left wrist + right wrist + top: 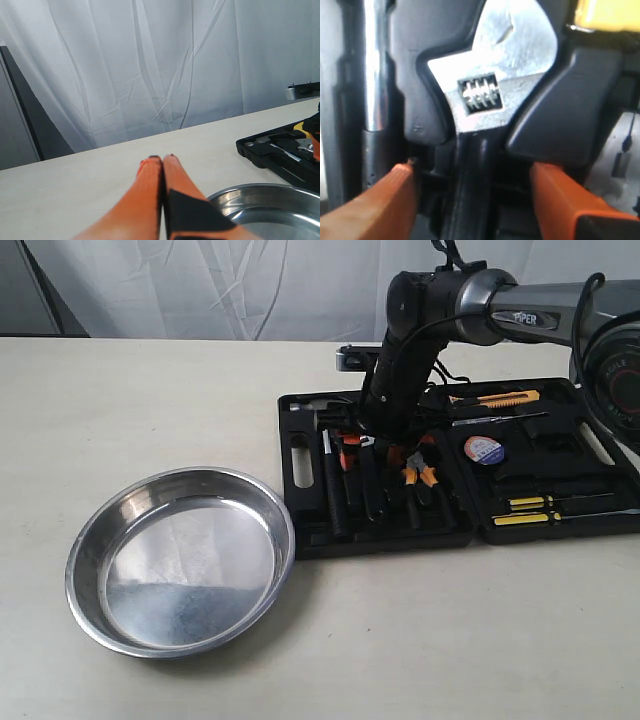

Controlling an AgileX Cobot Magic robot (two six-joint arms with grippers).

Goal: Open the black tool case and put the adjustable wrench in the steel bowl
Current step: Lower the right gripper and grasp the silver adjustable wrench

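Note:
The black tool case (400, 540) lies open on the table. The adjustable wrench (495, 85) rests in its moulded slot, silver head up and black handle (374, 492) running toward the case's front. My right gripper (472, 172) is lowered into the left half of the case (378, 435) and is open. One orange finger (385, 200) stands on each side of the wrench handle, not touching it. The steel bowl (190, 560) sits empty at the front left. My left gripper (162, 159) is shut on nothing, hovering over the table beside the bowl (270, 200).
A hammer (333, 485) lies left of the wrench, its shiny shaft (375, 75) close to one finger. Orange-handled pliers (421, 472) lie to the right. The case's right half holds a utility knife (505, 399), a tape roll (484, 450) and screwdrivers (530, 510).

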